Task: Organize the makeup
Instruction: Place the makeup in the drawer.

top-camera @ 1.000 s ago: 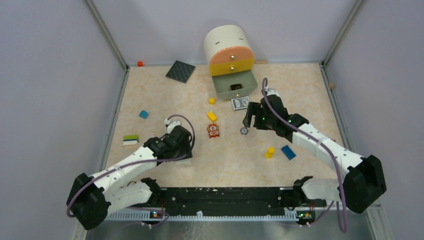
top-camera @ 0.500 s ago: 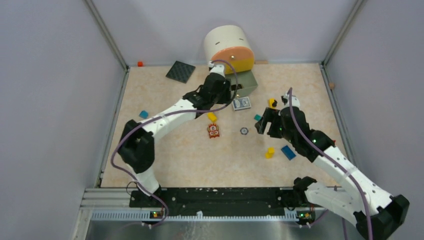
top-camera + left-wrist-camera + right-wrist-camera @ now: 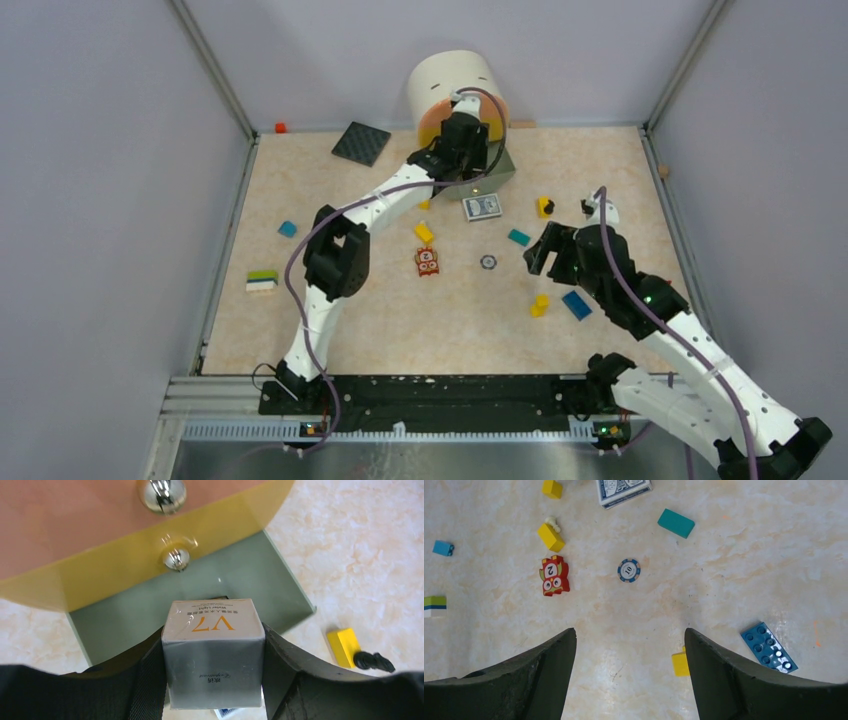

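Left gripper [image 3: 214, 672] grasps box [image 3: 214, 630] over open drawer [image 3: 125, 617] at far edge; an off-centre release could catch its rim. Right gripper [image 3: 629, 642] spread, empty.

The open green drawer [image 3: 125, 615] shows bare floor on either side of the grey box [image 3: 214, 670] clamped in the left gripper [image 3: 214, 630]. A knob [image 3: 176, 559] on the yellow drawer front juts just ahead. Under the wide-spread right gripper [image 3: 629, 632] the table [image 3: 724, 580] is bare; a yellow block [image 3: 680, 663] sits beside one finger and a chip [image 3: 628, 570] farther ahead.

left claw [image 3: 463, 168] over green drawer [image 3: 500, 168] | right claw [image 3: 546, 258] above table [image 3: 380, 320]
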Available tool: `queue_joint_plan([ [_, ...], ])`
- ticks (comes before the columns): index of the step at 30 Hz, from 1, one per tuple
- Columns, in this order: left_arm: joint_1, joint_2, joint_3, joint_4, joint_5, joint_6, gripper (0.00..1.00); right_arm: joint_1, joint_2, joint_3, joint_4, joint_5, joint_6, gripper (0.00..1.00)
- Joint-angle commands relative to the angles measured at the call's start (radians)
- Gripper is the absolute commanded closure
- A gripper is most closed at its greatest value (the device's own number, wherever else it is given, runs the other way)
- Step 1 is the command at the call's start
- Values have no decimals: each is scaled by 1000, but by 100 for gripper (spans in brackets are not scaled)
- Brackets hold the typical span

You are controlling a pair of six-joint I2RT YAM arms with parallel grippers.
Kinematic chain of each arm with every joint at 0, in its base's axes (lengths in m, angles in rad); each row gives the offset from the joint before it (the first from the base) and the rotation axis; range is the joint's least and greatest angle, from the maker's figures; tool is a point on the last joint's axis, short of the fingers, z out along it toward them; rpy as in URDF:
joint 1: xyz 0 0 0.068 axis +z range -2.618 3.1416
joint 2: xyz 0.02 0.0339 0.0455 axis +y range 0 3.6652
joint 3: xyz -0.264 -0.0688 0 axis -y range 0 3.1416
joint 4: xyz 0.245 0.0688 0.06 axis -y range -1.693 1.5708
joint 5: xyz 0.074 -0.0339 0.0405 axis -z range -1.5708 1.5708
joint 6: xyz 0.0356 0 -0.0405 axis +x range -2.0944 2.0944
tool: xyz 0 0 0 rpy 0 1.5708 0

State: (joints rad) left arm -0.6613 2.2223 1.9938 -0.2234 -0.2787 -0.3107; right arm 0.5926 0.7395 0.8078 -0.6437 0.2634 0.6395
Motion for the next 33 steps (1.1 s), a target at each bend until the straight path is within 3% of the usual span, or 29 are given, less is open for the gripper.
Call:
queue_joint_plan([
  [1,21,34,118,33,-33,28,67,7,-15,-16,2,18,10,23],
  [12,45,127,155,-8,24,-13,59,7,-19,-30,10,20,17,23],
  [23,58,120,155,-20,50,-6,23,7,-19,-34,5,15,22,23],
  [28,62,96,155,-25,53,21,12,7,-17,-37,8,9,23,23],
  [33,64,53,149,-31,49,52,8,7,-15,-32,5,14,16,23],
])
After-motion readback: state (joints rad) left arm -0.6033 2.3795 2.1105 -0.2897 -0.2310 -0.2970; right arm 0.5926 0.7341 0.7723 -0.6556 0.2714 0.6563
